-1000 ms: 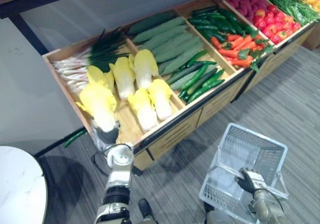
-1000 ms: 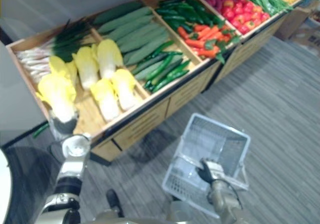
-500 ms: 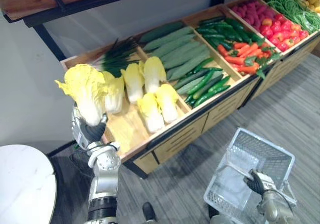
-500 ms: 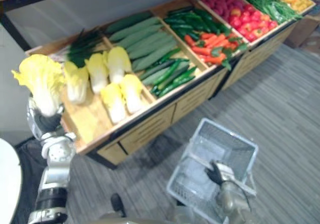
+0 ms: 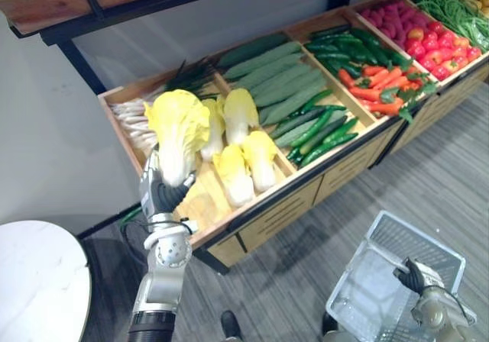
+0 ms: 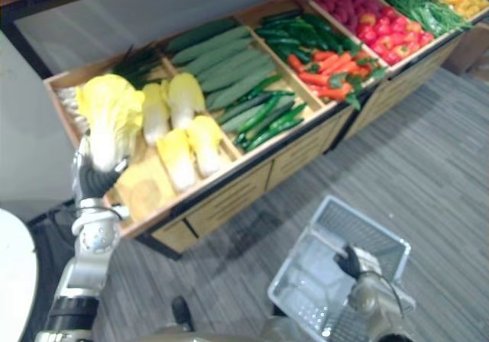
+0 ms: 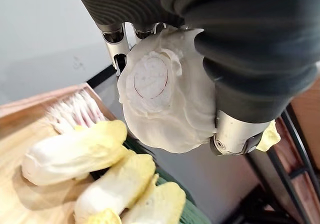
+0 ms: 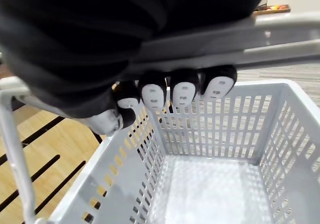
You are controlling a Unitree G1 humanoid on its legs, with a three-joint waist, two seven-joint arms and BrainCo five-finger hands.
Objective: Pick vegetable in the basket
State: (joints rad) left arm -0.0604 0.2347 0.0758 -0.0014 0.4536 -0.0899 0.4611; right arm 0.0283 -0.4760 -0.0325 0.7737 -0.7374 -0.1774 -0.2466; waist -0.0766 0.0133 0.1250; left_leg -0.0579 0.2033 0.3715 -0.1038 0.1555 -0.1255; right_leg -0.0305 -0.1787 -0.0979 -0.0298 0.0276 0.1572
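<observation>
My left hand point(image 5: 162, 195) had its fingers curled round the white base of 1 napa cabbage point(image 5: 180, 124), holding it upright above the near-left end of the wooden bin point(image 5: 200, 208), beside the other cabbages point(image 5: 233, 175) lying there. My right hand point(image 8: 170, 91) was wrapped round the handle point(image 8: 280, 31) of the grey basket point(image 5: 420, 235), low on my right and well apart from the cabbage.

My two head cameras look steeply down, side by side, and both take in the produce stand point(image 5: 266, 215), the floor point(image 5: 451, 166) and the basket point(image 5: 424, 243). My left wrist camera sits right against the cut base of the cabbage point(image 7: 165, 109). The right wrist camera peers closely into the basket.
</observation>
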